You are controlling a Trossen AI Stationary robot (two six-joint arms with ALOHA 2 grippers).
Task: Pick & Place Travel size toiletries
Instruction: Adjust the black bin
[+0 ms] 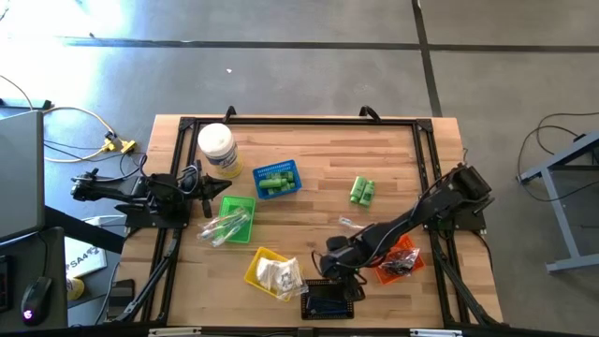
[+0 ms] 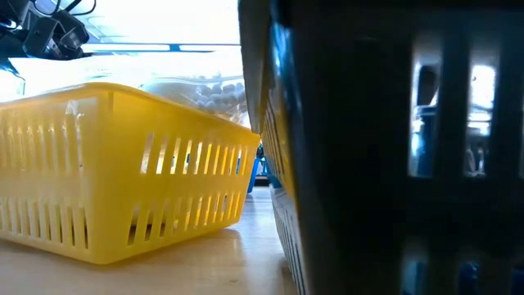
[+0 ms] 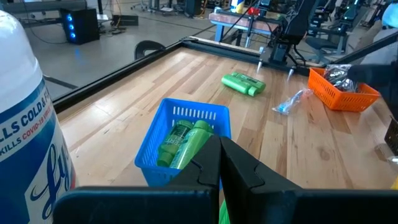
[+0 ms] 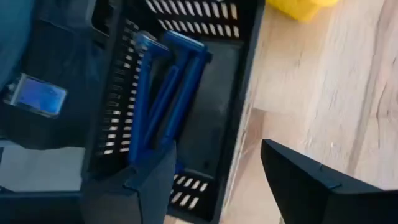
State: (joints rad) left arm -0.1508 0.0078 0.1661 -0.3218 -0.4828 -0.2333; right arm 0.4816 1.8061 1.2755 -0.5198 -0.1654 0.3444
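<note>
Five little baskets on the wooden table (image 1: 309, 187). The blue basket (image 1: 278, 180) has a few small green bottles (image 3: 186, 142) lying in it. The green basket (image 1: 236, 217) holds clear sachets (image 1: 225, 227) that stick out over its edge. The yellow basket (image 1: 271, 271) has white packets (image 1: 279, 275) piled in it, the orange basket (image 1: 401, 258) has small dark pieces (image 3: 341, 77), and the black basket (image 1: 328, 300) at the front edge holds blue razors (image 4: 163, 93) lying side by side.

Still loose on the wood: two more green bottles (image 1: 362, 191) lying together towards the right, and one clear sachet (image 1: 350, 224) just in front of them, between the bottles and the orange basket. That one has a bit of blue showing at one end.

The right gripper (image 1: 339, 273) is stretched low across the table and sits over the black basket's edge, fingers spread apart with nothing between them. The left gripper (image 1: 211, 192) is parked by the big white-lidded jar (image 1: 217, 147), just behind the green basket, fingers pressed together and empty.
</note>
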